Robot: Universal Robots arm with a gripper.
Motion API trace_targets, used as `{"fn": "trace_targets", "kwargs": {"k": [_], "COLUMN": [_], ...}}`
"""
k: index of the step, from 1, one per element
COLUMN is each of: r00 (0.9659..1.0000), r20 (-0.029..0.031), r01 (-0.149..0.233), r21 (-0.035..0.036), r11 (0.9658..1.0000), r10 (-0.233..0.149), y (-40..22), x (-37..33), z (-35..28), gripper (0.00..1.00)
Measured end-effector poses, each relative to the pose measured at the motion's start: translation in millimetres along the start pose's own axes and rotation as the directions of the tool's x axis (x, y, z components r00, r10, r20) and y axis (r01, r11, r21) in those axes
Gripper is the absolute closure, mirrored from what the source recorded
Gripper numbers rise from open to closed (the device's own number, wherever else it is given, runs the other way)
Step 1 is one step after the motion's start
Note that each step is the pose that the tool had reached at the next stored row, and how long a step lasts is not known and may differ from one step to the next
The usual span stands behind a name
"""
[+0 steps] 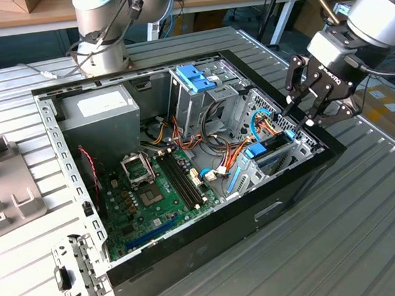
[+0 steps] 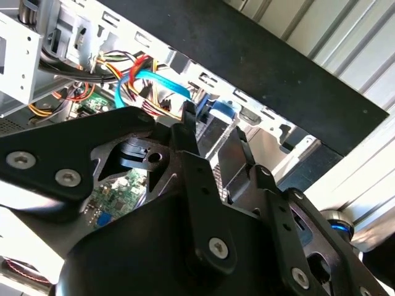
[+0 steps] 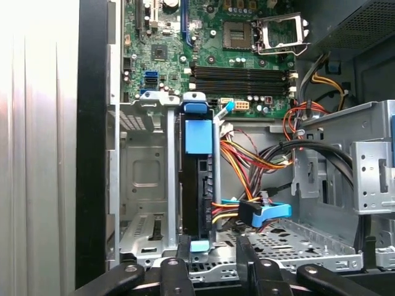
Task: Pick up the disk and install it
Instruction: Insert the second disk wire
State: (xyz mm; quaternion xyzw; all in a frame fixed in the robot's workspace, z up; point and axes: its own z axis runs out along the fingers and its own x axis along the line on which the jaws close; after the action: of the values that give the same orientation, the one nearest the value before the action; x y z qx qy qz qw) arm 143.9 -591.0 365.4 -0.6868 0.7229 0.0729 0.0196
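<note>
The disk (image 3: 196,185) stands seated in its bay; jaws spread above it.

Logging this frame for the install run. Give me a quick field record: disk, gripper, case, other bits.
disk: stands on edge in a slot of the metal bay, light-blue rail and tab showing
gripper: above the case's corner at the exterior view's right, near the disk, jaws open and holding nothing
case: lies open on the table
drive cage: tall, blue bracket on top
motherboard: exposed, CPU socket bare
</note>
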Motion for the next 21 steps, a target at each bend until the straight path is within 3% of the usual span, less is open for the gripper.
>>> {"fn": "trace_targets", "kwargs": {"k": [6,8,11,19,21], "r00": [1.0000,1.0000,1.0000,1.0000,1.0000], "r20": [-0.0058,-0.0057,-0.0059,-0.0061,-0.0061], "r01": [-0.001,0.000,0.000,0.000,0.000], "r21": [0.0004,0.0005,0.0007,0.0008,0.0008], "r11": [1.0000,1.0000,1.0000,1.0000,1.0000], "r10": [0.001,0.000,0.000,0.000,0.000], "y": [1.3,2.9,18.8,20.0,20.0], "x": [-23.7,-24.4,-23.5,-22.6,-22.6], "z": [2.6,2.9,4.0,5.8,5.9], "gripper": [0.58,0.58,0.58,0.58,0.66]}}
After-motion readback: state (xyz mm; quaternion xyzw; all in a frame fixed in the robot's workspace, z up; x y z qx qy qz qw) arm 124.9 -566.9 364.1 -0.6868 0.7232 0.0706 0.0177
